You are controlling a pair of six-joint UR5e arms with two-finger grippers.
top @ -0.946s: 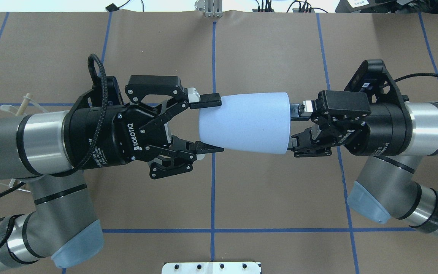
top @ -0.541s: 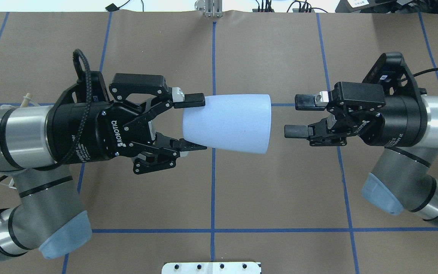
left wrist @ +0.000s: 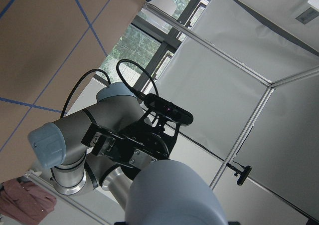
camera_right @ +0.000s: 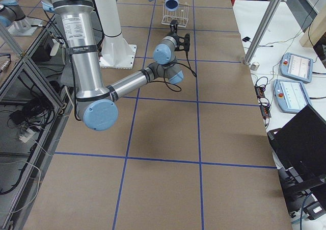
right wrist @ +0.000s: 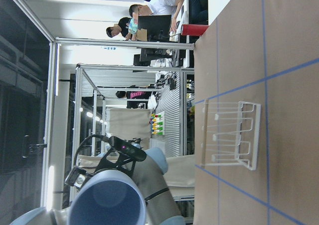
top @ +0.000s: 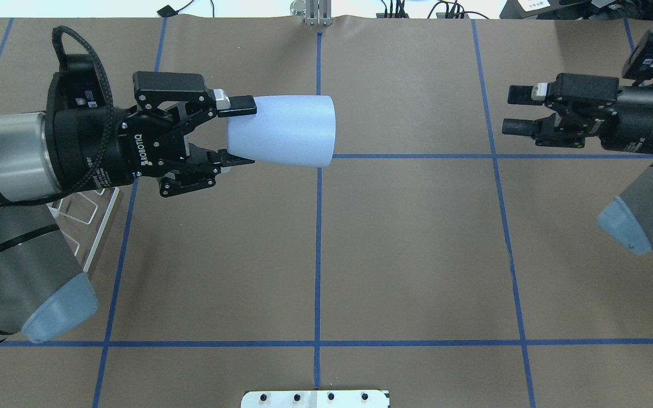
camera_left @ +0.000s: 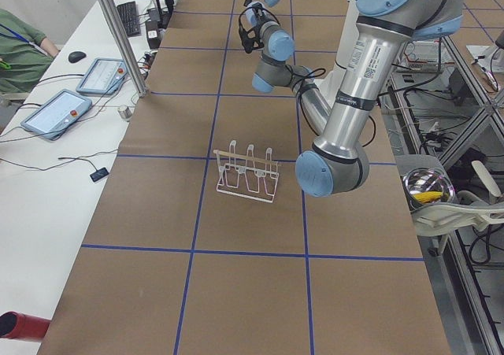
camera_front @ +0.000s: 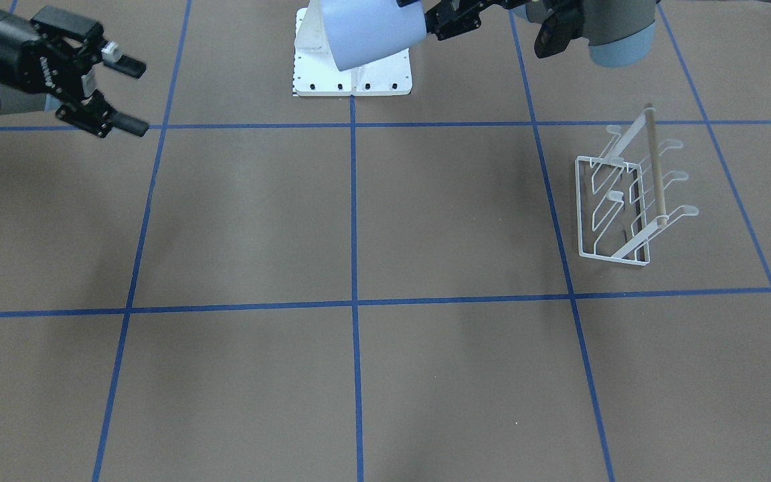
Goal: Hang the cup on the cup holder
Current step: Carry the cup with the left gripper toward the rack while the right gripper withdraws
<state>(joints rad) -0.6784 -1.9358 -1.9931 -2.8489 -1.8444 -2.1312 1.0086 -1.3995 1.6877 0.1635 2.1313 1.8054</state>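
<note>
cup (top: 281, 130): pale-blue, horizontal, held aloft | cup holder (camera_front: 656, 167): white wire, upright

The brown table (top: 417, 255) is gridded with blue tape lines (top: 318, 255). Along its long edge stands a white bench (camera_left: 39, 182) with two teach pendants (camera_left: 55, 112); an aluminium post (camera_left: 118, 32) rises at that edge.

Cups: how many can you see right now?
1. The cup is held sideways in the left gripper, in the air; none hangs on the cup holder.
</note>
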